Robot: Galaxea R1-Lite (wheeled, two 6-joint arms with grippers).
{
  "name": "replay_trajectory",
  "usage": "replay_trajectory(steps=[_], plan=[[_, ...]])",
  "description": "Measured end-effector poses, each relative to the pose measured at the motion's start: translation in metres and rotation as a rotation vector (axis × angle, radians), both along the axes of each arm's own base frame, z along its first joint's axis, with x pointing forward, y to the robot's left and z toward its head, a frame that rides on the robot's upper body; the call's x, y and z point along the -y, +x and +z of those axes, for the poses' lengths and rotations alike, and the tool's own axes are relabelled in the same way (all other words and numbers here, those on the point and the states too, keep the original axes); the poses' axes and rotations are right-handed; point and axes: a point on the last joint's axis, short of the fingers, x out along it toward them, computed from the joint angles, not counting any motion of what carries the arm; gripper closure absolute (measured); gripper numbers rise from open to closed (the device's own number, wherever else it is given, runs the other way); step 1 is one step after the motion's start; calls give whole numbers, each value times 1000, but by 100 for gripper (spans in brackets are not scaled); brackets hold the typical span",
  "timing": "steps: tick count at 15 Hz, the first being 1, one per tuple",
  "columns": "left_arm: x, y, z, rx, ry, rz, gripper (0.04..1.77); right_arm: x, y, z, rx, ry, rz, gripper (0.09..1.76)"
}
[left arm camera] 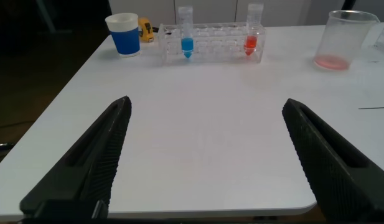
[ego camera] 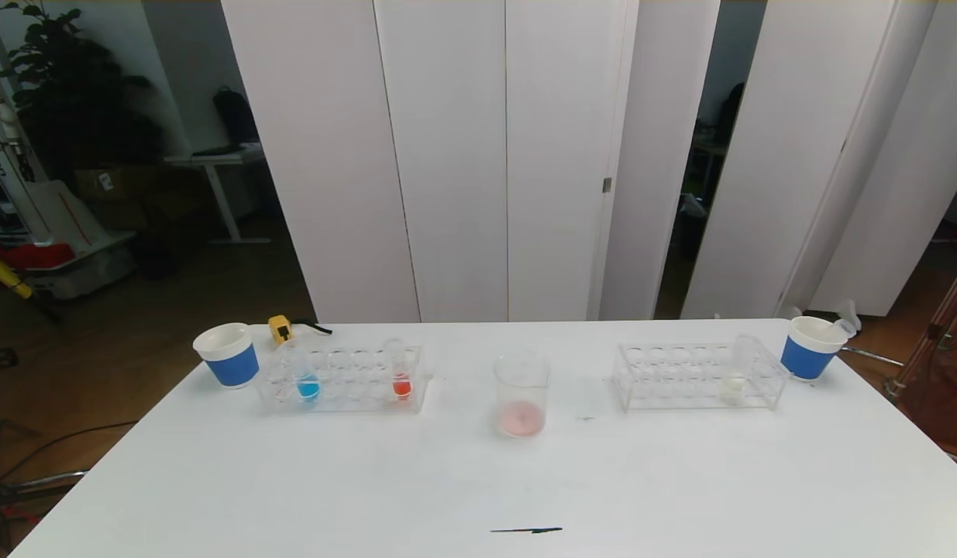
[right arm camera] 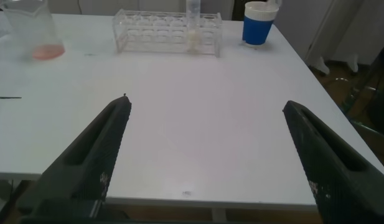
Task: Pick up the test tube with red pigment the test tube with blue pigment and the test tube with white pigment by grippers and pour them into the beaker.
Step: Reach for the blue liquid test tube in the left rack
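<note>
I have both arms pulled back at the near edge of the tabletop, out of the head view. The left end effector stands fully spread with nothing between its fingers, and the right end effector is the same.

The beaker sits mid-tabletop with a thin pink layer at its bottom. In the left rack stand the test tube with blue pigment and, to its right, the test tube with red pigment. The test tube with white pigment stands in the right rack, near a blue-banded cup; a second cup sits left of the other rack.

My worry is the clear, thin tubes: a badly centred closing could tilt one in its hole or drag the light rack, and the pale white tube is easy to misjudge against the clear rack
</note>
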Motion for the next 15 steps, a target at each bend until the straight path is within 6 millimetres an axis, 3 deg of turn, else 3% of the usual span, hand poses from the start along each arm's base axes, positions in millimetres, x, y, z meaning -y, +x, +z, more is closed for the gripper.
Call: replay_trajectory(steps=[3, 15], plan=[[0, 0, 0, 0, 0, 0, 8, 0, 2, 2, 90, -2, 6, 10], [0, 0, 0, 0, 0, 0, 8, 0, 4, -3, 81, 4, 4, 10]])
